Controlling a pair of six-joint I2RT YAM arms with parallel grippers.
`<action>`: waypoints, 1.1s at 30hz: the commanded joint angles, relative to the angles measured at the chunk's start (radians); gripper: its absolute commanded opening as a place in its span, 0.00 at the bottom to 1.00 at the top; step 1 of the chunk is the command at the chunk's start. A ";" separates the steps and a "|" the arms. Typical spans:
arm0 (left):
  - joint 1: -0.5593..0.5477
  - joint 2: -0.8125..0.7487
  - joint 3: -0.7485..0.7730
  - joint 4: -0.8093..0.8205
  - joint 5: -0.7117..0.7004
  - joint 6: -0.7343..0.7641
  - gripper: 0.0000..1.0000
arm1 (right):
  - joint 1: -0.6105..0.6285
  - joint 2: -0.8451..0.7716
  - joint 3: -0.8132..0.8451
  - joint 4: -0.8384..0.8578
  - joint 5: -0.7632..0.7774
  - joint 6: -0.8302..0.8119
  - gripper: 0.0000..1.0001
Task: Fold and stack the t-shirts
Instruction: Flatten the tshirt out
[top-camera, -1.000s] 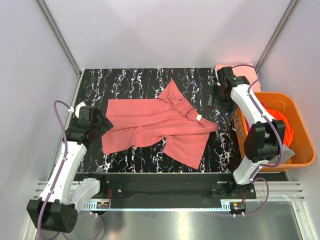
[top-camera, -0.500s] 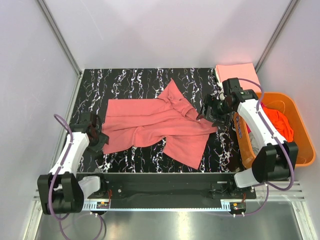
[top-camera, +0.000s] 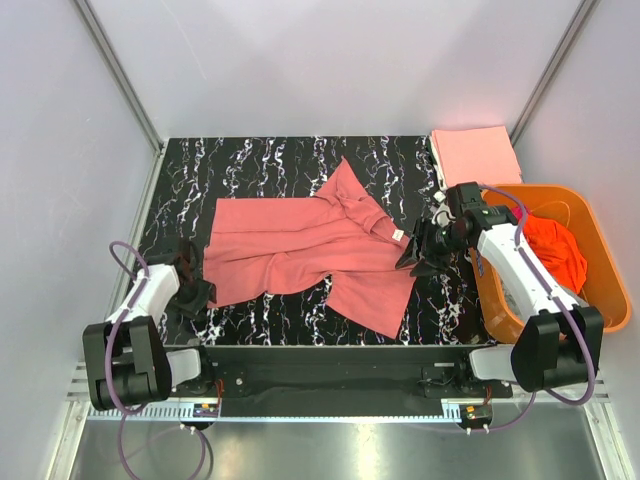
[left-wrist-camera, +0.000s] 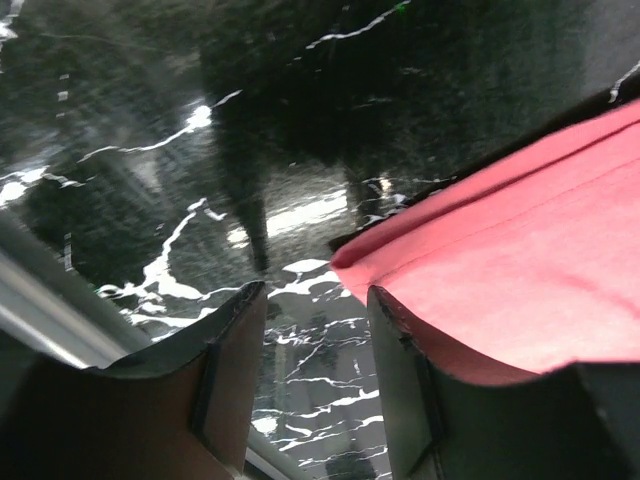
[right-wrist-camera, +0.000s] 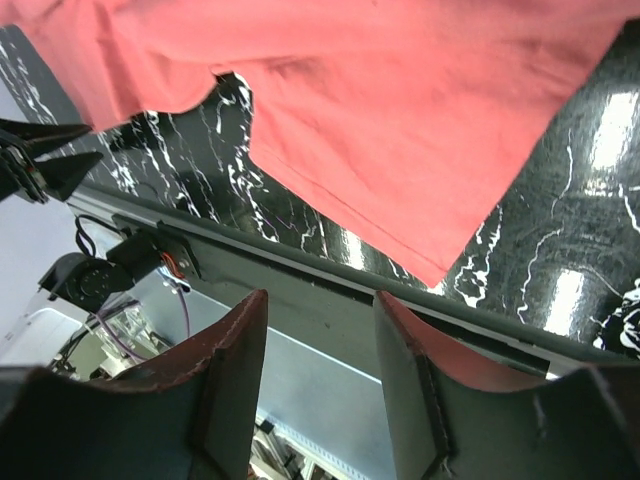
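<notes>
A salmon-pink t-shirt (top-camera: 310, 255) lies rumpled and partly spread on the black marble table (top-camera: 250, 165). My left gripper (top-camera: 196, 280) sits low at its near-left corner. In the left wrist view that gripper (left-wrist-camera: 312, 305) is open, with the shirt's corner (left-wrist-camera: 500, 260) just beyond its right finger and only bare table between the jaws. My right gripper (top-camera: 416, 254) hovers over the shirt's right edge. In the right wrist view that gripper (right-wrist-camera: 320, 315) is open and holds nothing, with the shirt's hem (right-wrist-camera: 400, 110) ahead of it. A folded peach-pink t-shirt (top-camera: 475, 157) rests at the back right.
A rigid orange basket (top-camera: 600, 318) stands at the right edge of the table, with a bright orange t-shirt (top-camera: 556, 250) inside. The right arm passes over the basket's left rim. The table's near edge and a metal rail (top-camera: 320, 355) lie just in front of the shirt.
The left gripper came down and towards the near-left corner of the salmon shirt. The right gripper swung from beside the folded peach shirt to the salmon shirt's right edge. Both jaws narrowed.
</notes>
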 joint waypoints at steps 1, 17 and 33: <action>0.006 0.006 -0.004 0.074 0.034 0.007 0.50 | -0.003 -0.043 -0.019 0.032 -0.031 -0.009 0.54; 0.011 0.099 -0.006 0.120 0.022 0.006 0.42 | -0.001 -0.060 -0.132 0.029 0.072 0.090 0.63; 0.018 -0.006 0.014 0.156 0.066 0.168 0.00 | 0.221 -0.150 -0.451 0.239 0.207 0.485 0.33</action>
